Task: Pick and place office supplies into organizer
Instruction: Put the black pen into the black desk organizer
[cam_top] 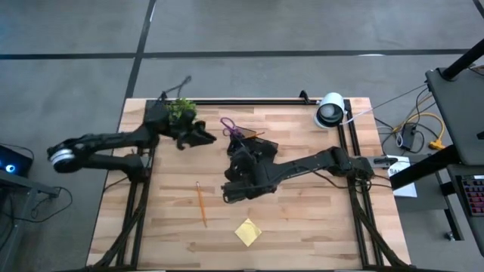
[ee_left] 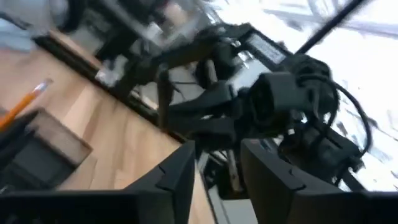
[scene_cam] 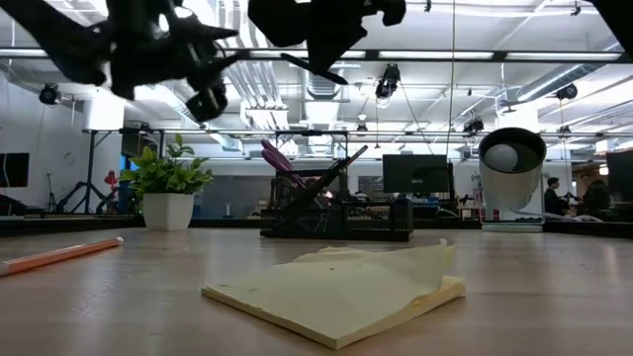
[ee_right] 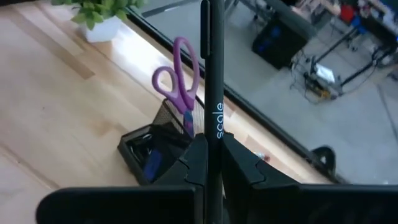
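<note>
Above the middle of the wooden table, the right gripper is clamped on a slim dark pen printed with pale lettering, held over the small black mesh organizer. Purple-handled scissors stand upright in its pen compartment. Nearer, an orange pencil lies left of a square yellow sticky-note pad, well apart from the tray. At far left, beside the small green plant, the left gripper hangs with its fingers parted, holding nothing.
</note>
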Action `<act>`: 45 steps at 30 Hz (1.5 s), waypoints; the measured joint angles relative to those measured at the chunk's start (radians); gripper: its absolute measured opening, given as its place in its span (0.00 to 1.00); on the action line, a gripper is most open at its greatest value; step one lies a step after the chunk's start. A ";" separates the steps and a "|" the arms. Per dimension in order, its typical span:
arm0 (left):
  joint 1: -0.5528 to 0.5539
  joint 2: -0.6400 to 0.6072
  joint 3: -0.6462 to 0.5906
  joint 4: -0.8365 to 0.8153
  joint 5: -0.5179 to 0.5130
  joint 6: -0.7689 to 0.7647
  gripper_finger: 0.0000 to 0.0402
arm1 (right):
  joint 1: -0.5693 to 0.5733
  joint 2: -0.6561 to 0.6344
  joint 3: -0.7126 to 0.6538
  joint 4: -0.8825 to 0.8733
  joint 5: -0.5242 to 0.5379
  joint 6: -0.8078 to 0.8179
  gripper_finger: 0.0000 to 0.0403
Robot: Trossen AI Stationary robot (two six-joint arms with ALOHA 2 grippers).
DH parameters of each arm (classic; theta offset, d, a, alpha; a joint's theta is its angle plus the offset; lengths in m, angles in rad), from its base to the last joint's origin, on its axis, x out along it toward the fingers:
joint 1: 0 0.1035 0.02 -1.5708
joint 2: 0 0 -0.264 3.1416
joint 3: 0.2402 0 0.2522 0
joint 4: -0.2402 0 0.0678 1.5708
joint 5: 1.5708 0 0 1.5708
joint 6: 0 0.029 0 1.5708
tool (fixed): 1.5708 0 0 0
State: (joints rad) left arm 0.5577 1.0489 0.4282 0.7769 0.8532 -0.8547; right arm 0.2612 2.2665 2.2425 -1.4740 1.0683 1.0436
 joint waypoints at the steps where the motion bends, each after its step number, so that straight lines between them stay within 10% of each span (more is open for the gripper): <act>1: 0.000 0.033 0.026 0.012 0.022 0.019 0.30 | 0.001 0.000 0.000 0.002 0.010 -0.007 0.03; 11: 0.012 0.250 0.248 0.030 0.140 0.138 0.51 | 0.003 0.000 -0.009 -0.004 0.028 -0.031 0.03; 45: 0.081 0.319 0.297 -0.142 0.139 0.364 0.47 | -0.013 0.000 -0.013 -0.008 -0.014 -0.006 0.03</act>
State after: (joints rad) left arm 0.6392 1.3682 0.7250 0.6350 0.9922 -0.4909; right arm 0.2483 2.2662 2.2292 -1.4818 1.0546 1.0380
